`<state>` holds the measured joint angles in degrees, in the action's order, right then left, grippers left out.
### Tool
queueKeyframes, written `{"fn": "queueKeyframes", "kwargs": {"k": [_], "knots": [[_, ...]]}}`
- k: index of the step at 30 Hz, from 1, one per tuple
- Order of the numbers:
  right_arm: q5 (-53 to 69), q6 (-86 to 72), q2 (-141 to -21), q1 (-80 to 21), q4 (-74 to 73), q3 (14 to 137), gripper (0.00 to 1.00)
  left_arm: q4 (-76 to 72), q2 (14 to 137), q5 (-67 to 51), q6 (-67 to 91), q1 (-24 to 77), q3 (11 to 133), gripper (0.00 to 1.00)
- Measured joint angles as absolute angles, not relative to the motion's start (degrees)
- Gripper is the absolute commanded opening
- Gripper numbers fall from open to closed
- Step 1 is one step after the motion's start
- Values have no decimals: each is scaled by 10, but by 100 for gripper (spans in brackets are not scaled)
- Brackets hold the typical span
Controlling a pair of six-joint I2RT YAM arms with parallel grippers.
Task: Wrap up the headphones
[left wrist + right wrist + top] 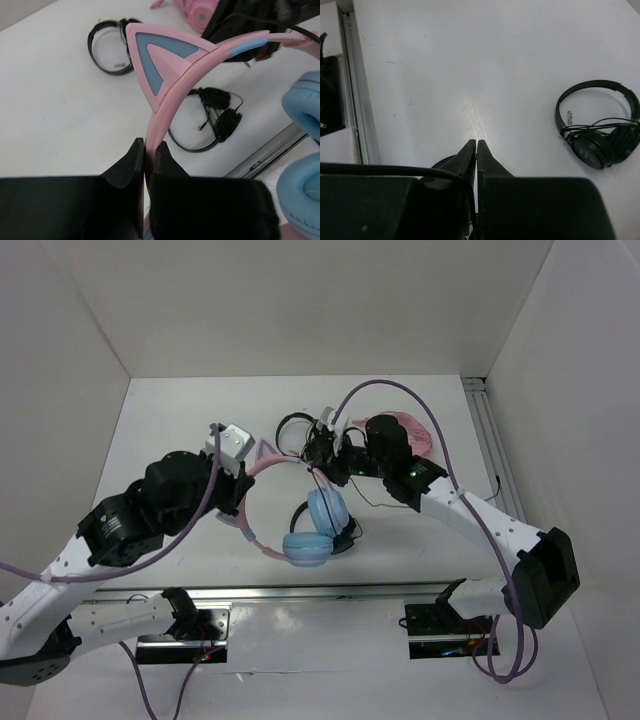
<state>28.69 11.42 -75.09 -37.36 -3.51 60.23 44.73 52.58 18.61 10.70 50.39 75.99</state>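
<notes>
The headphones (pixel 315 530) have light blue ear cups near the table's middle front and a pink headband with a cat ear (pixel 170 95). My left gripper (pixel 238 506) is shut on the headband and holds it edge-on between its fingers in the left wrist view (pixel 149 148). My right gripper (pixel 320 456) hovers just behind the ear cups with its jaws shut (pixel 477 145). A thin dark cable (pixel 420 171) runs over its left finger and down between the jaws.
One small black pair of headphones (pixel 293 430) lies behind the right gripper and shows in the right wrist view (pixel 600 131). Another (pixel 215 120) lies by the blue cups. All-pink headphones (pixel 412 430) sit at back right. Metal rails run along the front (pixel 300 592) and right (pixel 495 440).
</notes>
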Motion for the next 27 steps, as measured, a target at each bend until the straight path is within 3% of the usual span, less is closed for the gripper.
{"fn": "queueKeyframes", "kwargs": {"k": [3, 4, 7, 9, 11, 13, 25, 27], "knots": [[313, 87, -765, -369, -4, 591, 18, 410, 485, 170, 116, 511, 746, 0], [323, 76, -767, -369, 11, 583, 26, 396, 474, 166, 122, 514, 746, 0], [351, 39, -768, -368, 59, 556, 26, 353, 452, 165, 141, 517, 747, 0], [364, 22, -768, -368, 90, 547, 21, 331, 443, 175, 161, 517, 747, 0], [370, 9, -768, -368, 117, 544, 7, 314, 442, 198, 184, 517, 747, 0], [371, -2, -768, -368, 145, 537, 3, 304, 447, 229, 207, 517, 747, 0], [336, -23, -737, -381, 193, 470, 0, 314, 623, 458, 323, 517, 866, 0], [323, -27, -719, -387, 191, 460, 5, 317, 658, 482, 345, 515, 887, 0]]}}
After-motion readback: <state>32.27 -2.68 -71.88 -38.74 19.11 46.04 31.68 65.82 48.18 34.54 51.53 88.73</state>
